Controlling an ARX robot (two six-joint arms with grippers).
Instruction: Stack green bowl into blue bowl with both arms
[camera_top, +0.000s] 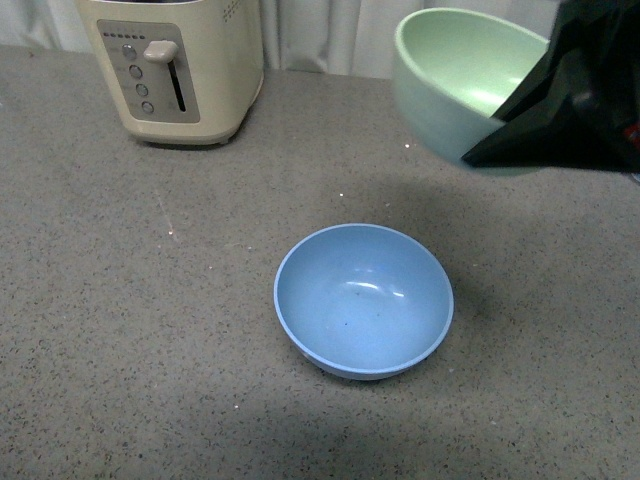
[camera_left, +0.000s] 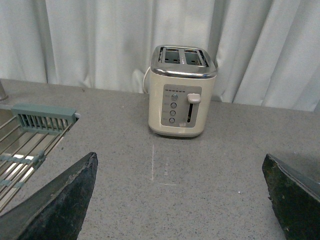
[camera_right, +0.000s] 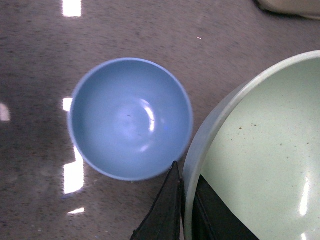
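The right pincer pinches the rim of the round pale green bowl, high up. The round light blue bowl sits near the middle of the worktop. The left pincer gapes, empty.

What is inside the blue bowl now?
Nothing; the blue bowl is empty and its whole inside shows. The green bowl is held in the air by the right pincer.

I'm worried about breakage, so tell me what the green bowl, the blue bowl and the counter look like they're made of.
Green bowl: probably plastic or fibre composite, matte; soft dull highlights, faint speckles.
Blue bowl: likely the same, matte with tiny dark specks, thin rim.
Counter: grey stone or stone-look laminate; fine speckle, slight sheen.
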